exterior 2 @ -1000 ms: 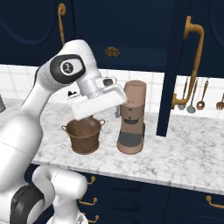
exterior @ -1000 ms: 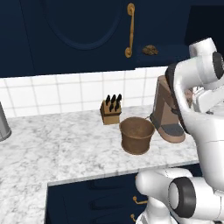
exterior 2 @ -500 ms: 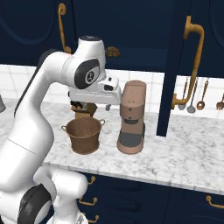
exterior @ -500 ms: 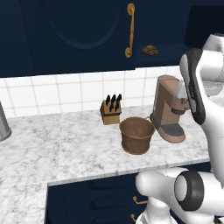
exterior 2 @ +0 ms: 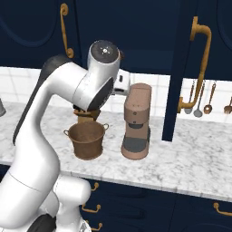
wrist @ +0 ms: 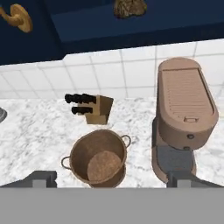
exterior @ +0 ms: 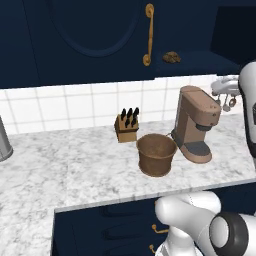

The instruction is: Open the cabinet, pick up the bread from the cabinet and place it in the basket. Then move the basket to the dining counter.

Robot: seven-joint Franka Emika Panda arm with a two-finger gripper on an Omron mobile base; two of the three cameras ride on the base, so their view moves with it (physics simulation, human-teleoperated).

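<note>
Jaws wide; arm has swung right, uncovering basket [exterior: 156,154].

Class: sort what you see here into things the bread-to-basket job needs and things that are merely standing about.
Job: cabinet, open on the right; bread on its shelf; basket, empty, on the worktop; gripper, open.

Standing about: knife block; coffee machine; hanging utensils.

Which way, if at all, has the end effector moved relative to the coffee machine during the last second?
Yes. The end effector has swung from in front of the coffee machine upward, now beyond its top-left, open.
</note>
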